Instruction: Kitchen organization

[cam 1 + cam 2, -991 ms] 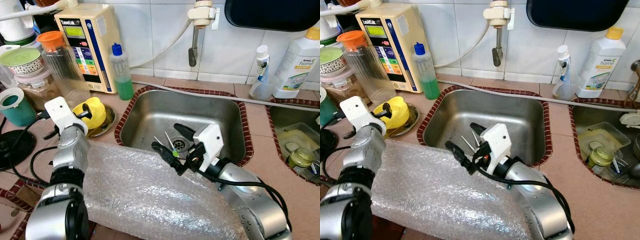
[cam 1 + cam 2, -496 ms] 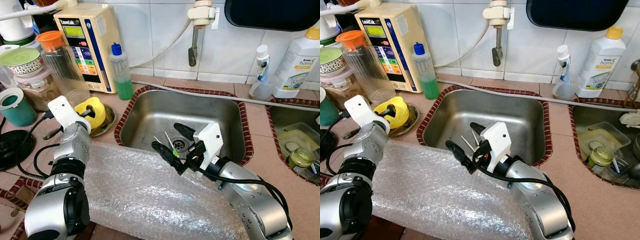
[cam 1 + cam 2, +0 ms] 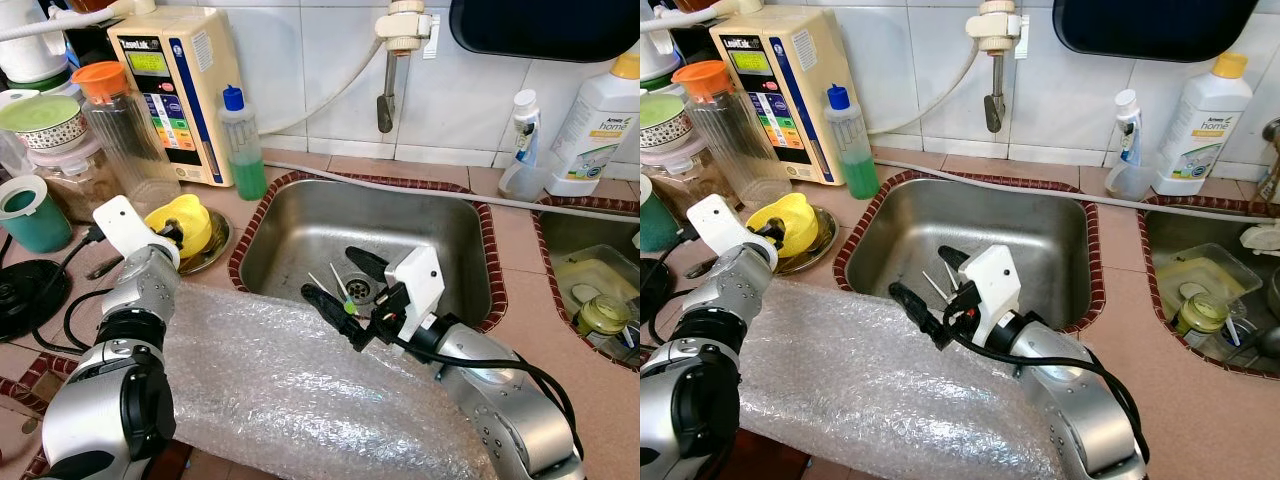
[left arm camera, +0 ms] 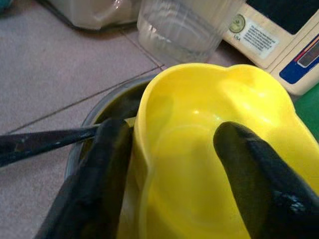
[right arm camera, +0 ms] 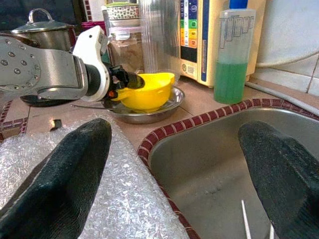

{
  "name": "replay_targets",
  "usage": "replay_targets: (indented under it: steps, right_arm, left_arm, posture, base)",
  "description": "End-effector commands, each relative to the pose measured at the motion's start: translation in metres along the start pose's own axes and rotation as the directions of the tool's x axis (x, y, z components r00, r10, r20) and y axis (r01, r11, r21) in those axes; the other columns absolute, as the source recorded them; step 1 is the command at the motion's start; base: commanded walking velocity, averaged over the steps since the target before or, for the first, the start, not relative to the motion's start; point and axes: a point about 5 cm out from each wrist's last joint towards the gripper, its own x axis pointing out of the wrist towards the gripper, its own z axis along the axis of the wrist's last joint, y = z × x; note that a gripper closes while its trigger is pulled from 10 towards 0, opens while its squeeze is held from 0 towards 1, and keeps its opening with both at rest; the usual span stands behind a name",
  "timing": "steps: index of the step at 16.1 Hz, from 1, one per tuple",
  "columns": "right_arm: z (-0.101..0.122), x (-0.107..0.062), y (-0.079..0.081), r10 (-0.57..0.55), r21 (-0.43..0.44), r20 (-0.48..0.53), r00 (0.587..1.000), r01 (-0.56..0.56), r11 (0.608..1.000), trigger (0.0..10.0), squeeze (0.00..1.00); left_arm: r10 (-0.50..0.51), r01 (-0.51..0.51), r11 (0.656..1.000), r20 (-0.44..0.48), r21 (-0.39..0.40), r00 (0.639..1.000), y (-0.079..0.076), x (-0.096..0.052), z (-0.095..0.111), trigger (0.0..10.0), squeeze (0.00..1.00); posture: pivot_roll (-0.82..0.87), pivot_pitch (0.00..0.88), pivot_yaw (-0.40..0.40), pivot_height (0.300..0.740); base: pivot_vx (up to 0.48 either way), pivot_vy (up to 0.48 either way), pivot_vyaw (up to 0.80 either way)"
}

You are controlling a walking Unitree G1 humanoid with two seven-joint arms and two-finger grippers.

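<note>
"home" reads on the white bottle (image 3: 1198, 120); "usa" on the beige appliance's (image 4: 279, 30) round sticker.

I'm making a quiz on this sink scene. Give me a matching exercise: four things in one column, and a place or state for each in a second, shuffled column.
Things:
1. Yellow bowl
2. Green bottle
3. Bubble wrap
4. Right gripper

Places or states:
A. Open above the sink
B. Spread over the counter's front edge
C. On a metal dish, its rim between the left gripper's jaws
D. Upright beside the water machine

Pairs: 1-C, 2-D, 3-B, 4-A
</note>
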Motion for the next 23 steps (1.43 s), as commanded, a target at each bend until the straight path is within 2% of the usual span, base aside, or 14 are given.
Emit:
replay_targets:
  steps: [1, 7, 11, 16, 17, 20, 23]
  right_arm:
    - [0.006, 0.002, 0.003, 0.023, -0.02, 0.018, 1.0, -0.022, 1.0, 10.0, 0.0]
    - [0.006, 0.002, 0.008, 0.061, 0.017, 0.019, 0.998, -0.061, 0.998, 10.0, 0.0]
    - [0.007, 0.002, 0.007, 0.062, 0.014, 0.024, 0.998, -0.063, 0.998, 10.0, 0.0]
    - [0.005, 0.004, 0.011, 0.071, 0.019, 0.022, 0.997, -0.071, 0.997, 10.0, 0.0]
    - [0.005, 0.004, 0.011, 0.07, 0.018, 0.023, 0.997, -0.071, 0.997, 10.0, 0.0]
    - [0.005, 0.004, 0.008, 0.063, 0.018, 0.022, 0.998, -0.063, 0.998, 10.0, 0.0]
    - [0.004, 0.005, 0.005, 0.046, 0.004, 0.017, 0.999, -0.046, 0.999, 10.0, 0.0]
  left_arm:
    - [0.006, -0.006, 1.0, 0.001, -0.005, 1.0, -0.002, 0.001, 0.008, 0.0, 0.0]
    - [0.012, -0.012, 1.0, -0.039, 0.0, 0.999, -0.001, 0.002, 0.005, 0.0, 0.0]
    - [0.027, -0.025, 0.999, -0.052, 0.042, 0.998, 0.002, 0.002, 0.005, 0.0, 0.0]
    - [0.082, -0.078, 0.993, -0.049, 0.084, 0.995, 0.013, 0.003, 0.003, 0.0, 0.0]
    - [0.09, -0.085, 0.992, -0.041, 0.096, 0.995, 0.016, 0.003, 0.004, 0.0, 0.0]
    - [0.049, -0.05, 0.998, 0.037, 0.034, 0.998, 0.013, 0.002, 0.013, 0.0, 0.0]
    - [0.051, -0.054, 0.997, 0.067, 0.048, 0.996, 0.014, 0.002, 0.015, 0.0, 0.0]
  posture:
    - [0.03, 0.0, 0.111, 0.74]
    - [0.03, 0.0, 0.113, 0.74]
    - [0.03, 0.0, 0.114, 0.74]
    - [0.03, 0.0, 0.113, 0.74]
    - [0.03, 0.0, 0.113, 0.74]
    - [0.03, 0.0, 0.109, 0.74]
    - [0.04, 0.0, 0.106, 0.74]
  base:
    - [0.0, 0.0, 0.0]
    - [0.0, 0.0, 0.0]
    - [0.0, 0.0, 0.0]
    - [0.0, 0.0, 0.0]
    - [0.0, 0.0, 0.0]
    - [0.0, 0.0, 0.0]
    - [0.0, 0.0, 0.0]
